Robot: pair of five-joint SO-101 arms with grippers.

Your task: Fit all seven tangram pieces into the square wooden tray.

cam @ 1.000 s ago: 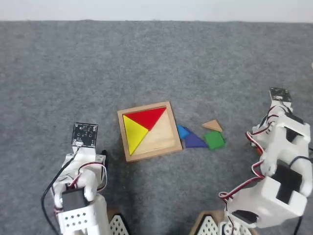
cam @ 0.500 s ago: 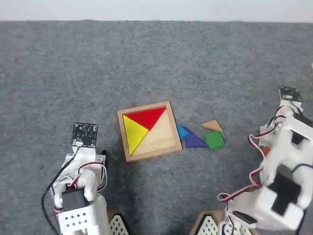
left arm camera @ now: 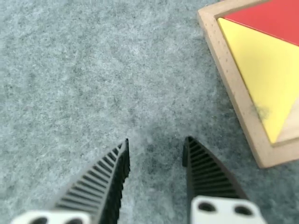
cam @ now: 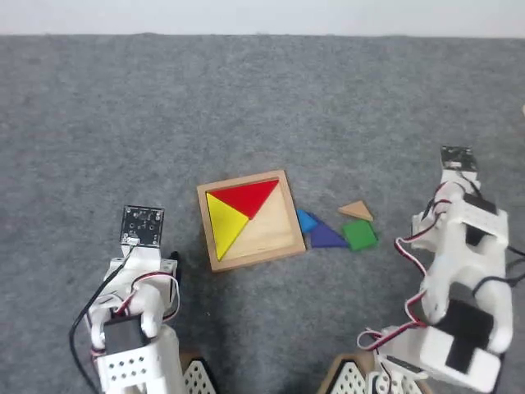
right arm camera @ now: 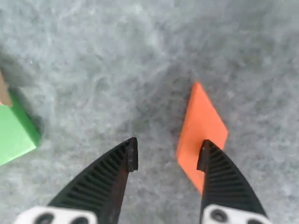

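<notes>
The square wooden tray (cam: 246,261) lies where it did a second ago, and no piece has shifted. The right arm (cam: 459,246) has swung outward and back, its wrist now nearer the loose pieces. The left arm (cam: 135,304) has kept still.

The left gripper (left arm camera: 157,141) hangs over the bare grey carpet (cam: 123,107) just off a tray corner, its jaws apart and holding nothing. The right gripper (right arm camera: 169,141) is also spread and empty, with one fingertip at the edge of the orange parallelogram (right arm camera: 202,126).

There are seven pieces. Two are in the tray, a red triangle (cam: 244,197) and a yellow triangle (cam: 223,223). Four sit between the tray and the right arm: a blue piece (cam: 307,220), a purple triangle (cam: 326,236), a green square (cam: 359,235) and a tan triangle (cam: 356,211). The seventh is the orange one.
</notes>
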